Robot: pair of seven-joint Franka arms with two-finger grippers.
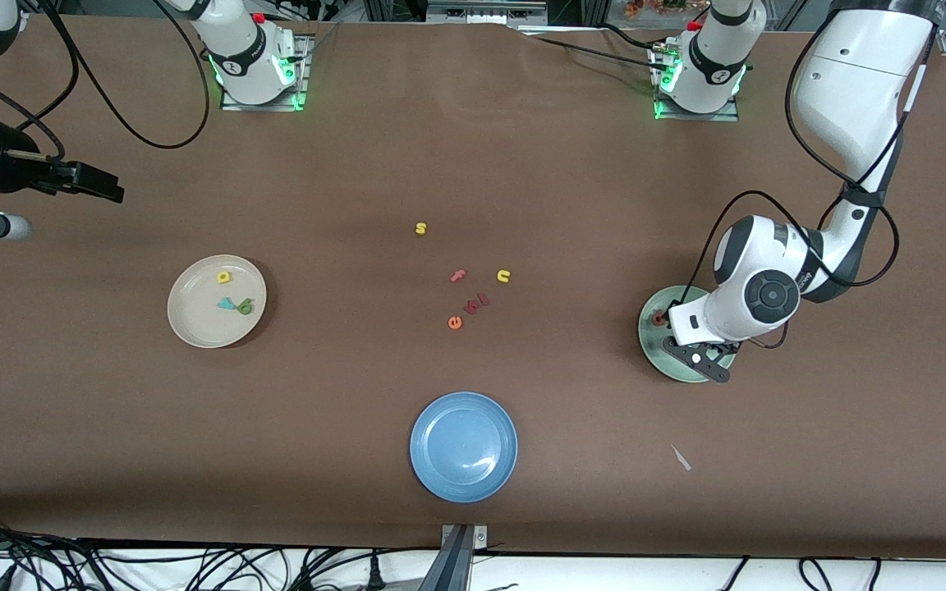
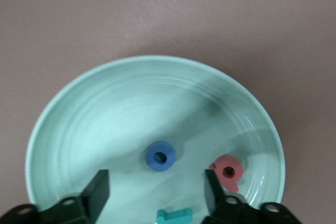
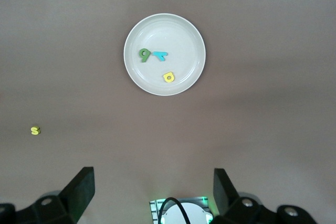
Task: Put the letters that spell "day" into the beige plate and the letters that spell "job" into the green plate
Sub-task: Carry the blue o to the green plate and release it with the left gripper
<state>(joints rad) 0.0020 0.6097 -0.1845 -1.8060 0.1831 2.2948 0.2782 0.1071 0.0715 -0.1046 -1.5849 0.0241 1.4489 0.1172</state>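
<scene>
While the left gripper (image 2: 156,195) was held low over the green plate (image 2: 94,114), its fingers (image 2: 97,192) were spread apart and nothing was gripped between them. Three small foam letters were seen lying flat in that pale mint plate: a blue ring "o" (image 2: 160,156) near its middle, a salmon-red "b" (image 2: 228,171) beside it toward the rim, and a teal "j" (image 2: 174,215) partly hidden at the frame's edge, its long axis lying crosswise between the fingers. Well apart from the green plate, toward the right arm's end of the table (image 1: 522,164), the beige plate (image 1: 194,324) was found holding a yellow "d" (image 1: 224,277), a teal "y" (image 1: 227,304) and an olive-green "a" (image 1: 244,307), the last two touching. The table was covered in plain brown sheeting, with cables along its edges. Between the two plates, loose letters (image 1: 469,300) were scattered, and a blue plate (image 1: 464,446) lay nearer the front camera. The right gripper (image 3: 152,190) was kept waiting high over the table's end, fingers wide and empty.
</scene>
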